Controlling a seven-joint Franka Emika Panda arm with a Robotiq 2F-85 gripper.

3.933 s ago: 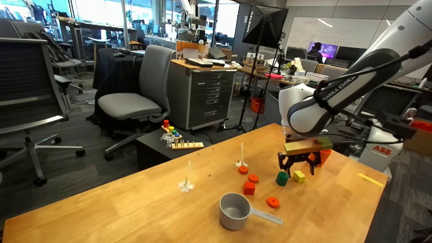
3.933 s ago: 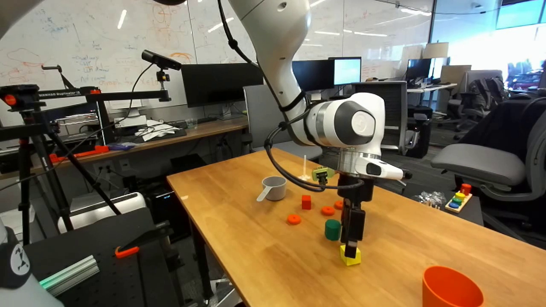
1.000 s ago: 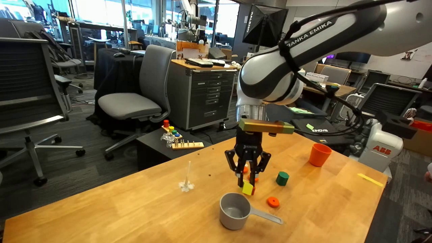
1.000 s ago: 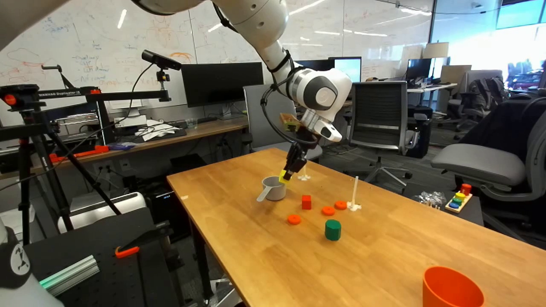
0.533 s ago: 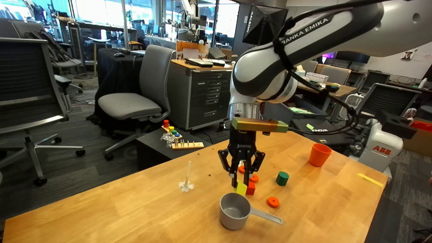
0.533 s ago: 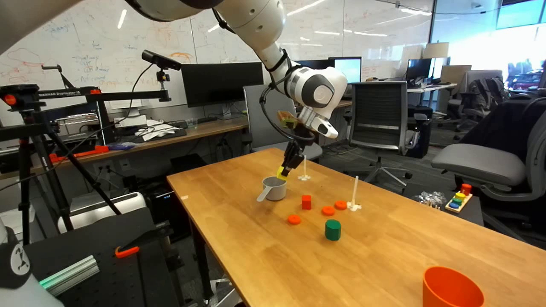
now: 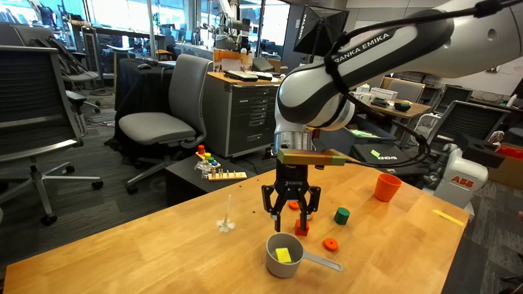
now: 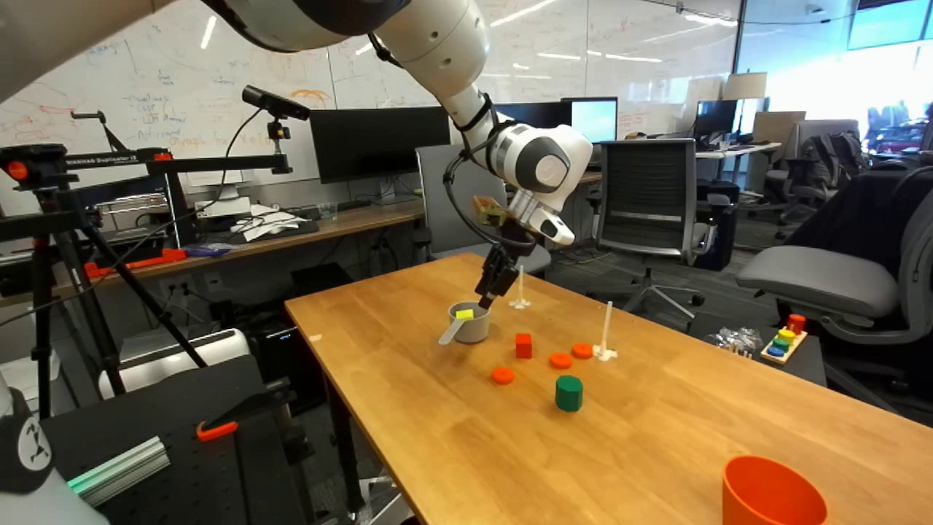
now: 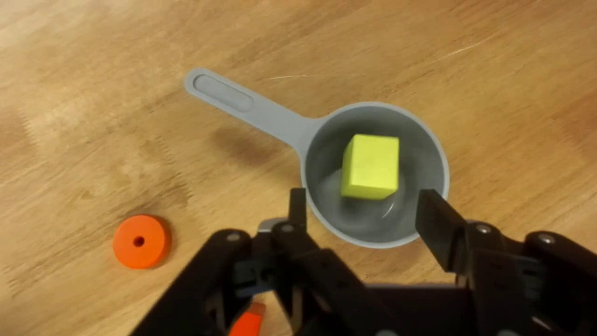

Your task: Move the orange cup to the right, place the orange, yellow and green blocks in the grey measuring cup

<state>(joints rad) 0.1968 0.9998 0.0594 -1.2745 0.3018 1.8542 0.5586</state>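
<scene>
The yellow block (image 9: 373,163) lies in the grey cup (image 9: 422,154). The empty fingers (image 9: 438,228) hang partly spread near it. The green block (image 7: 342,216) and orange cup (image 7: 386,188) stand on the table (image 7: 163,249).

White arm (image 7: 378,56), charcoal panels (image 7: 441,30), EMIKA lettering (image 7: 374,41); black cable (image 7: 433,18), black end effector (image 7: 290,228).

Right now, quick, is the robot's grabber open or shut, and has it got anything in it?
Gripper: open, holding nothing; the yellow block is inside the grey measuring cup.
</scene>
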